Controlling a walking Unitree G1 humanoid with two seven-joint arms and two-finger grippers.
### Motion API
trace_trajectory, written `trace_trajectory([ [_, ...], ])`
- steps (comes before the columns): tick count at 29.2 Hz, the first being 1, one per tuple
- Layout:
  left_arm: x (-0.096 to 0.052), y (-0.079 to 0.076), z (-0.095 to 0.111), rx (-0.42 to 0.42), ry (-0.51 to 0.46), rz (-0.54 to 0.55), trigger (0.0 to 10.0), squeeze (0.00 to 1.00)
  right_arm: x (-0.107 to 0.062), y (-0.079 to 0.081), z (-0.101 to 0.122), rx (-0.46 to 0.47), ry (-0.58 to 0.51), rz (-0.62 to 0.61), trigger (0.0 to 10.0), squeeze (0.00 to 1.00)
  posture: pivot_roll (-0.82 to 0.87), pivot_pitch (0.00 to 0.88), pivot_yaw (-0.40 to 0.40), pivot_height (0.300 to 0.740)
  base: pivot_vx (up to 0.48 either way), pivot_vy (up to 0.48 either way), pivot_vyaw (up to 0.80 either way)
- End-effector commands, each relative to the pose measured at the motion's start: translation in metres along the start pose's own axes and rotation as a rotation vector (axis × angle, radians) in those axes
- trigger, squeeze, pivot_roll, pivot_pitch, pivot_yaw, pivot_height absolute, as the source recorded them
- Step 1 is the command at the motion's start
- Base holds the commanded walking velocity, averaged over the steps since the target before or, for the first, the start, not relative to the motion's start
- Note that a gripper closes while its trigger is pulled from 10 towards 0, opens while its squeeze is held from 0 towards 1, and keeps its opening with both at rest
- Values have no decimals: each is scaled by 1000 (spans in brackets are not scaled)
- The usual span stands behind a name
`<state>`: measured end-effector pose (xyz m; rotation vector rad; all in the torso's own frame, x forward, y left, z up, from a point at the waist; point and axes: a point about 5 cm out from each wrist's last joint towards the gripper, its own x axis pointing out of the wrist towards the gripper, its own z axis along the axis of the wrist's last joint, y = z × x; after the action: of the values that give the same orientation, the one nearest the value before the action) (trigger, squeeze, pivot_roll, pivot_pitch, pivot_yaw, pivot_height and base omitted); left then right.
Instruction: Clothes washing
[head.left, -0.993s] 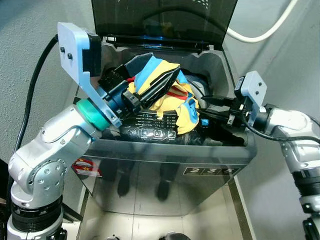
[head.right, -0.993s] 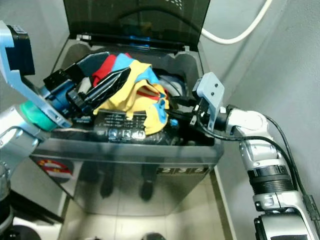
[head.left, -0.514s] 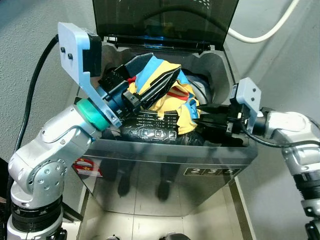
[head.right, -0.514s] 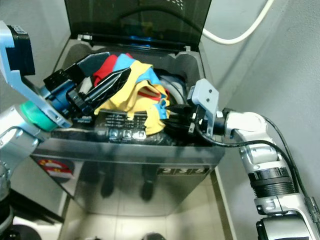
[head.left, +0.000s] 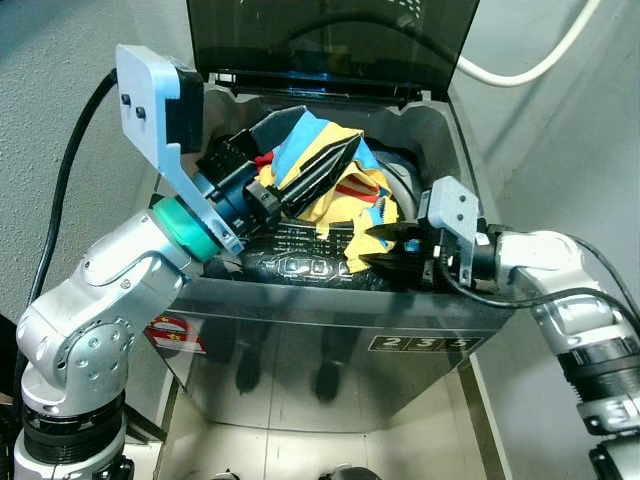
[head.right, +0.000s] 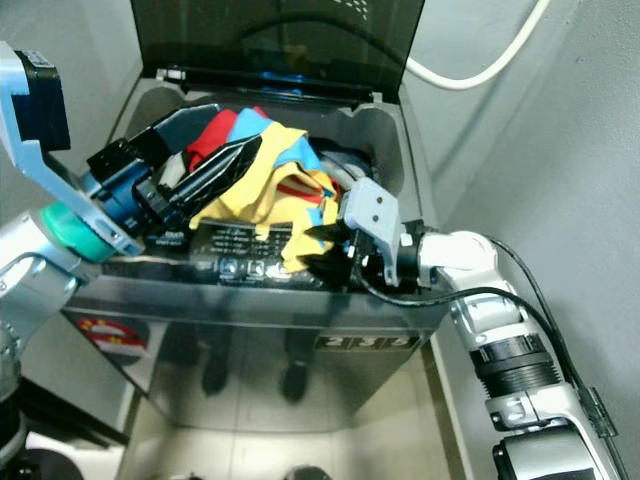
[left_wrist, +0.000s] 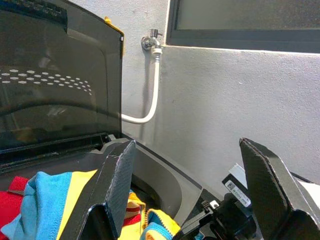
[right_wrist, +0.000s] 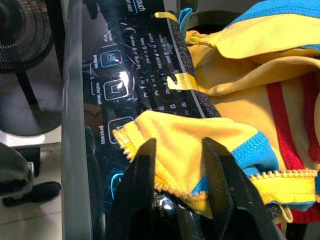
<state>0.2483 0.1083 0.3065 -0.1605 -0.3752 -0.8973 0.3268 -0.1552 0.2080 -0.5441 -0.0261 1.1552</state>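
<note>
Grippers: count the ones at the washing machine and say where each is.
2. The left gripper is above the yellow, blue and red clothes piled in the washing machine. The right gripper is at the clothes' front edge over the control panel.

Washing machine (head.left: 330, 330) sits straight ahead, lid (head.left: 330, 40) raised at the back against the wall. Clothes pile (head.left: 330, 190) heaps out of the tub opening, spilling forward over the control panel (head.left: 300, 255) along the front edge. Left gripper (head.left: 335, 165) comes in from the machine's left side, over the pile, jaws spread apart. Right gripper (head.left: 385, 245) comes in from the right, at the front right of the pile, jaws either side of a fold of cloth lying on the panel. Hose (head.left: 530, 70) runs along the wall behind, to the right of the lid.
</note>
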Motion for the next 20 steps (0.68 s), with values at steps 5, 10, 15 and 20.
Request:
trace_trajectory([
  [5,1,-4,2,5,-10,-14,10000,0,3,0,-10,8,68,-12,0,0,-18,0,-8,740,0,0,0],
  [10,1,-4,2,3,-11,-13,10000,0,3,0,-11,11,71,-17,0,0,-18,0,-9,740,0,0,0],
  [15,1,-3,2,2,-11,-13,10000,0,3,-1,-10,10,62,-26,0,0,-18,0,-8,740,0,0,0],
  [20,1,-3,2,-1,-9,-16,10000,0,22,-32,42,-76,-217,-279,10000,0,-24,0,-2,740,0,0,0],
])
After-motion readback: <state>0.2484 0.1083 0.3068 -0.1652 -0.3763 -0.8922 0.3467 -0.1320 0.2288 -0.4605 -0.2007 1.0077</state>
